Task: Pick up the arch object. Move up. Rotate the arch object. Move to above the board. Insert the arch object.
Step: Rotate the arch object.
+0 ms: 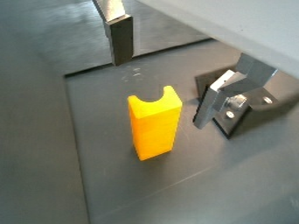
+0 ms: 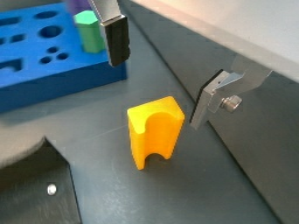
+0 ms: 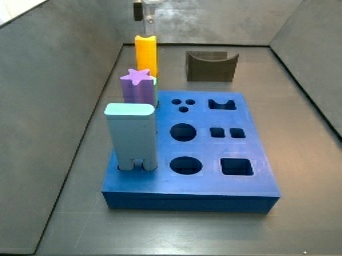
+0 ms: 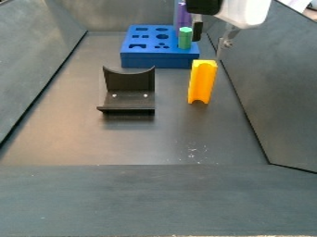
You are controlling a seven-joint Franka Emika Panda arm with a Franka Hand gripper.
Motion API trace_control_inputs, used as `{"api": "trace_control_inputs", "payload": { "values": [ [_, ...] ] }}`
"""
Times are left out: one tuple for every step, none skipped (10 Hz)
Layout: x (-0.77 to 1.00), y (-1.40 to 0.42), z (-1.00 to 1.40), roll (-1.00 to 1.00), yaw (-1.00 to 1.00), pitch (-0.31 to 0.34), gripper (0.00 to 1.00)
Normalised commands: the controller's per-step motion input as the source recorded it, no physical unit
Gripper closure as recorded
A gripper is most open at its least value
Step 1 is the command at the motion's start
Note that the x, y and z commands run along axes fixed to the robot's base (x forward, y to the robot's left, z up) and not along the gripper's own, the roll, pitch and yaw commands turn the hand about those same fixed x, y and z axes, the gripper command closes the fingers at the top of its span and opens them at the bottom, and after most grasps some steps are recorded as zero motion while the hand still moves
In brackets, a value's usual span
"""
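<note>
Arch (image 1: 155, 127) stands upright on the floor, notch up, near the fixture (image 1: 233, 98), well apart from the board (image 3: 201, 150). Claw (image 4: 224, 37) hangs above it, holding nothing; both fingers show, spread wide open. Risk: off-centre descent tips the tall arch. No writing visible.

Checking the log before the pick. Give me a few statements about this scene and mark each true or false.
1. The arch object stands upright on the floor. True.
2. The gripper holds the arch object. False: it hangs above, gripping nothing visible.
3. A purple star peg stands in the board. True.
4. The arch object sits in the board. False: it stands apart from it.
5. The dark brown block rests on the board. False: it sits on the floor.
</note>
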Motion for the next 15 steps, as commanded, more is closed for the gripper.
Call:
{"api": "trace_control_inputs", "payload": {
  "values": [
    [0.04, 0.00, -0.04, 0.00, 1.00, -0.008, 0.00],
    [0.04, 0.00, -0.04, 0.00, 1.00, -0.009, 0.00],
    [0.04, 0.00, -0.04, 0.00, 1.00, -0.009, 0.00],
    [0.04, 0.00, -0.04, 0.00, 1.00, -0.011, 0.00],
    [0.04, 0.00, -0.04, 0.00, 1.00, -0.011, 0.00],
    [0.04, 0.00, -0.04, 0.00, 1.00, -0.013, 0.00],
    [0.04, 0.00, -0.04, 0.00, 1.00, -0.014, 0.00],
    [0.04, 0.00, -0.04, 0.00, 1.00, -0.015, 0.00],
    [0.04, 0.00, -0.04, 0.00, 1.00, -0.017, 0.00],
    [0.04, 0.00, -0.04, 0.00, 1.00, -0.019, 0.00],
    [0.04, 0.00, -0.04, 0.00, 1.00, -0.022, 0.00],
    [0.04, 0.00, -0.04, 0.00, 1.00, -0.027, 0.00],
    [0.04, 0.00, -0.04, 0.00, 1.00, -0.033, 0.00],
    [0.04, 0.00, -0.04, 0.01, 0.99, -0.040, 0.00],
    [0.04, 0.00, -0.04, 0.01, 0.74, -0.039, 0.00]
  ]
}}
